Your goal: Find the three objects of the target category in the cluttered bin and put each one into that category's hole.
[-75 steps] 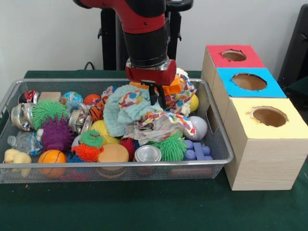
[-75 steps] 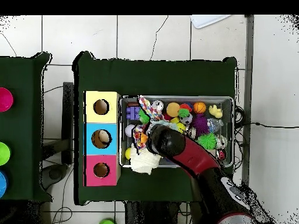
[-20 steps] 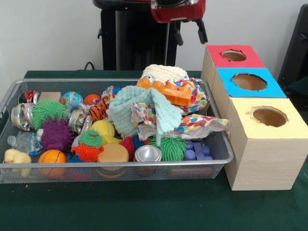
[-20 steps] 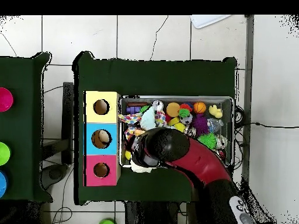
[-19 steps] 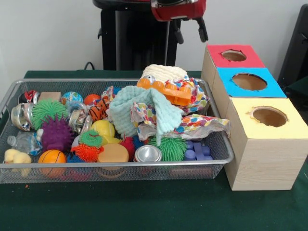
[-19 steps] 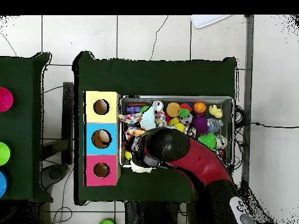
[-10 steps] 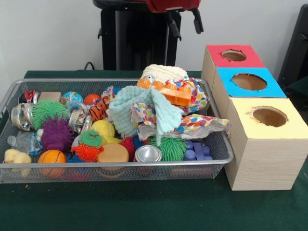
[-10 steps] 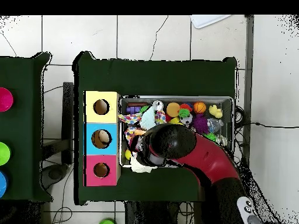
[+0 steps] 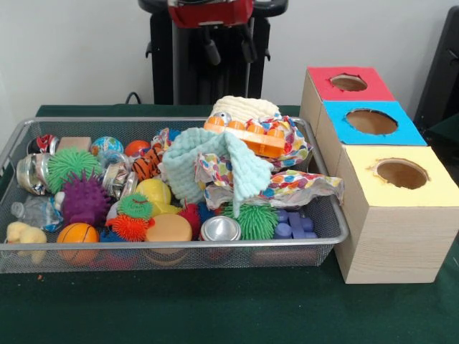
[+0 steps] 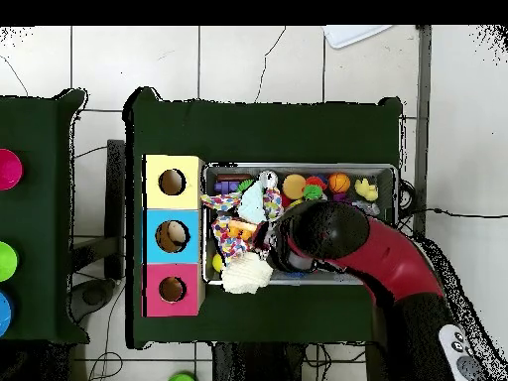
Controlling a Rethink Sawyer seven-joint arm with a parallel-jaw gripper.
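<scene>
The bench (image 9: 215,315) is covered with a dark green cloth. Two items rest directly on it. A wire mesh bin (image 9: 172,252) sits on the cloth, filled with assorted toys and cloths. A row of three joined boxes (image 9: 391,236) stands just beside the bin's short end. Each box has a round hole in its top face. The yellow-topped box (image 10: 171,183), the blue-topped box (image 10: 171,236) and the red-topped box (image 10: 171,290) stand in line, with blue between the other two.

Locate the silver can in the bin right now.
In the front view the silver can lies at the wire bin's near edge, right of centre, between the tan disc and the green spiky ball.
</scene>
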